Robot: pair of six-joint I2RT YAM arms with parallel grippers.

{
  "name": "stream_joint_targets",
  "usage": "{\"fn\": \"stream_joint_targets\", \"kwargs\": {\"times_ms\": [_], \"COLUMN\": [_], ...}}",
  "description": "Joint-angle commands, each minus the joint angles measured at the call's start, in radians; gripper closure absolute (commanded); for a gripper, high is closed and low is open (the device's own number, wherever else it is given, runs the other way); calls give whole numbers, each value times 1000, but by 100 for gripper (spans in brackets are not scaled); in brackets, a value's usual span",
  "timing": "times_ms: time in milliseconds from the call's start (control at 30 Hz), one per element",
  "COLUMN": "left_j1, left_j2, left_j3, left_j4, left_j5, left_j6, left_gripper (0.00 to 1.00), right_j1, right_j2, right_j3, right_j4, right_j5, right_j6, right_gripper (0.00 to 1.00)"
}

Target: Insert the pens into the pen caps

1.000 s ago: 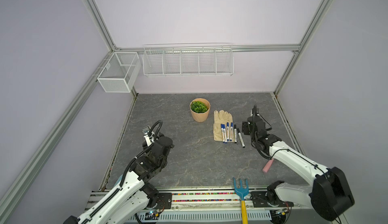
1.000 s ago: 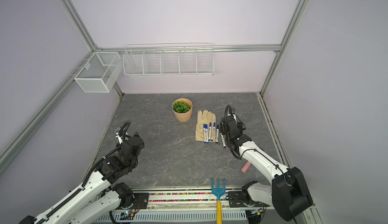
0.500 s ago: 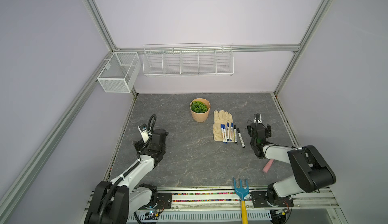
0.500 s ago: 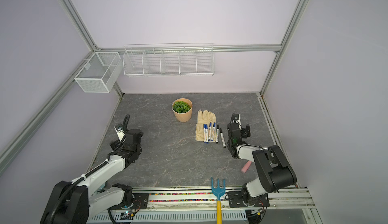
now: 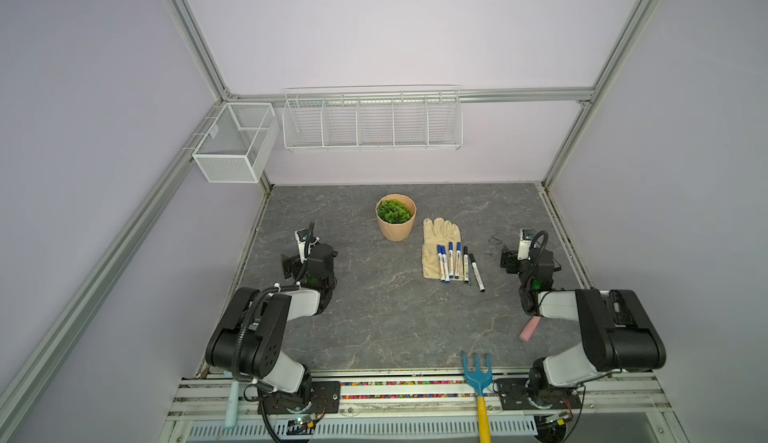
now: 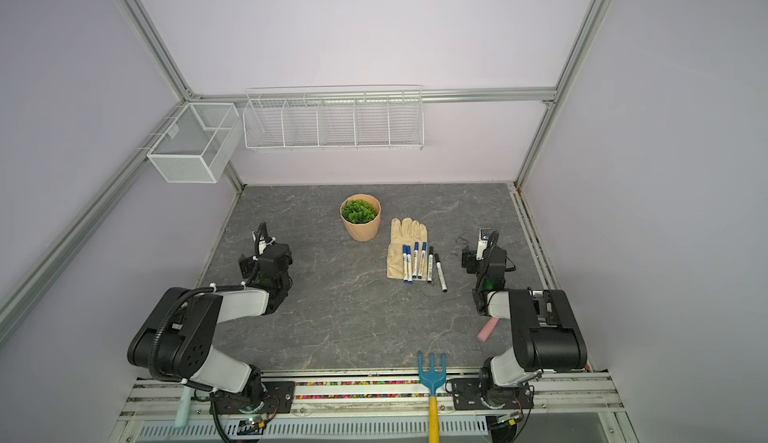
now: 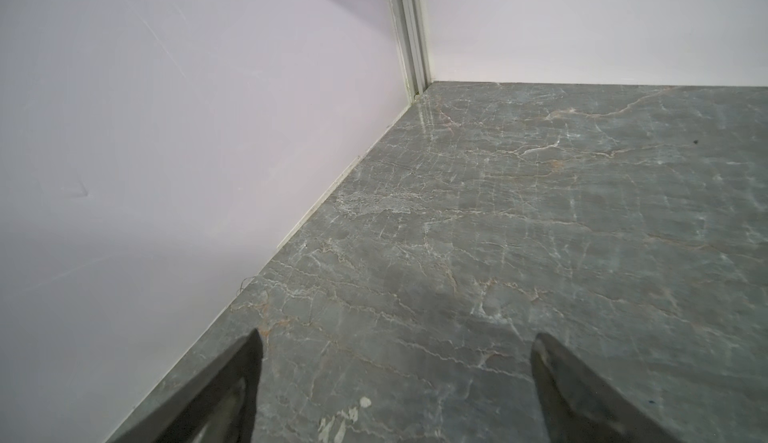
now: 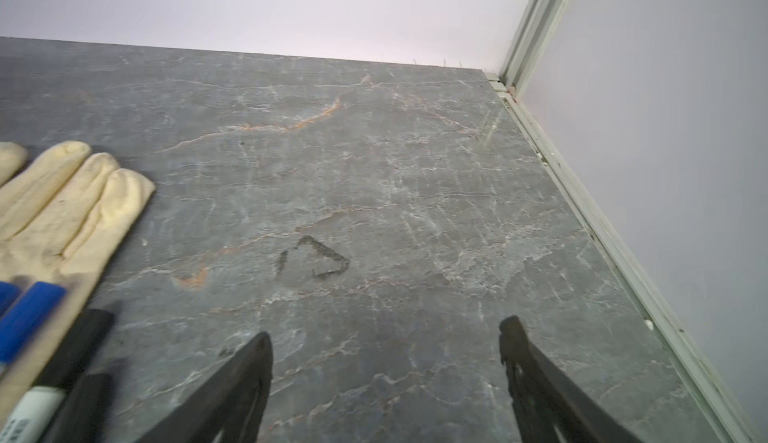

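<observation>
**A:** Where are the pens (image 5: pixel 457 264)?

**B:** All six lie in a row on the right half of the surface (image 5: pixel 374 316). The four blue ones rest on the cuff of the glove (image 5: pixel 441 233), and the two black ones are just beside it on the bare stone.

**A:** Which way do they run?

**B:** Their long axes run front to back, nearly parallel, and the outermost black one is slightly slanted. The pen caps (image 8: pixel 29 316) sit at the far ends, toward the back wall. They look seated on the barrels, but from this height I can't say if each is pressed home.

**A:** And the arms?

**B:** Both are folded back and low. The right tool (image 8: pixel 386 337) has its jaws wide apart over bare stone, holding nothing. The left tool (image 7: pixel 397 341) is also spread and empty, facing its own corner.

**A:** Which is closer?

**B:** The right one, clearly. The row lies near it on its inward side, toward the middle, with the pens roughly parallel to its pointing direction. I think it would need to swing inward to reach them. The left tool is well apart from them, across the surface.
</observation>
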Motion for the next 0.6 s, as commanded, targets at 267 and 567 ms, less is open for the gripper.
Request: {"fn": "stream_joint_targets", "kwargs": {"times_ms": [267, 567], "left_j1": [168, 173], "left_j2": [-14, -1], "left_j3": [-73, -89], "left_j4": [194, 241], "left_j5": [404, 414], "left_j6": [-33, -29], "left_gripper": [1, 1], "right_j1": [-20, -42], "right_j2": [2, 7], "right_j3": [4, 15], "right_j4": [6, -7], "right_j5": [-104, -150], "right_j6": [18, 20], "right_gripper": [12, 12]}}
